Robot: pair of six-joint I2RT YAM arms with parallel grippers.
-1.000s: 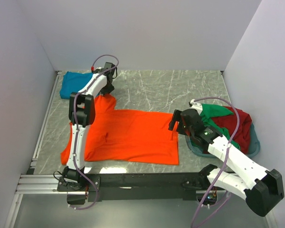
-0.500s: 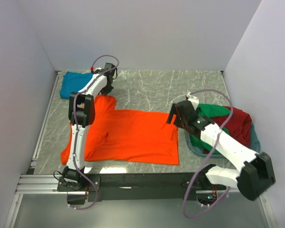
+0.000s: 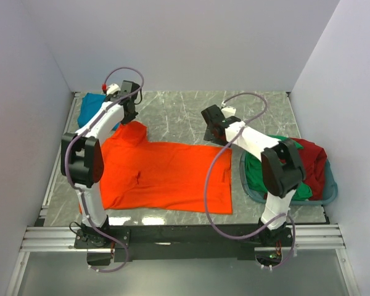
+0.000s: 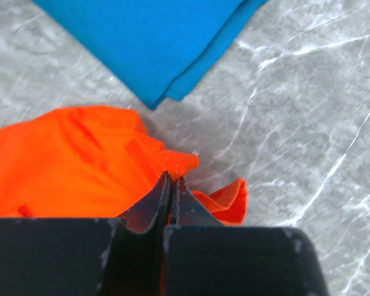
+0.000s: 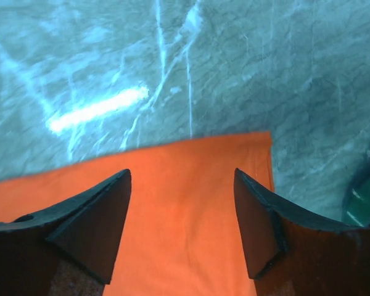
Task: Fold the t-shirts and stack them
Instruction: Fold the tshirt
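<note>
In the left wrist view the left gripper [image 4: 171,182] is seen pinched shut on the bunched orange t-shirt [image 4: 68,160]; the right gripper [image 5: 182,177] is held open over its flat far-right corner.

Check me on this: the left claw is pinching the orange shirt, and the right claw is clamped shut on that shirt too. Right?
Not quite. The left gripper is shut on the orange shirt, but the right gripper is not: the right wrist view shows its jaws standing apart over the shirt's corner, gripping nothing.
</note>
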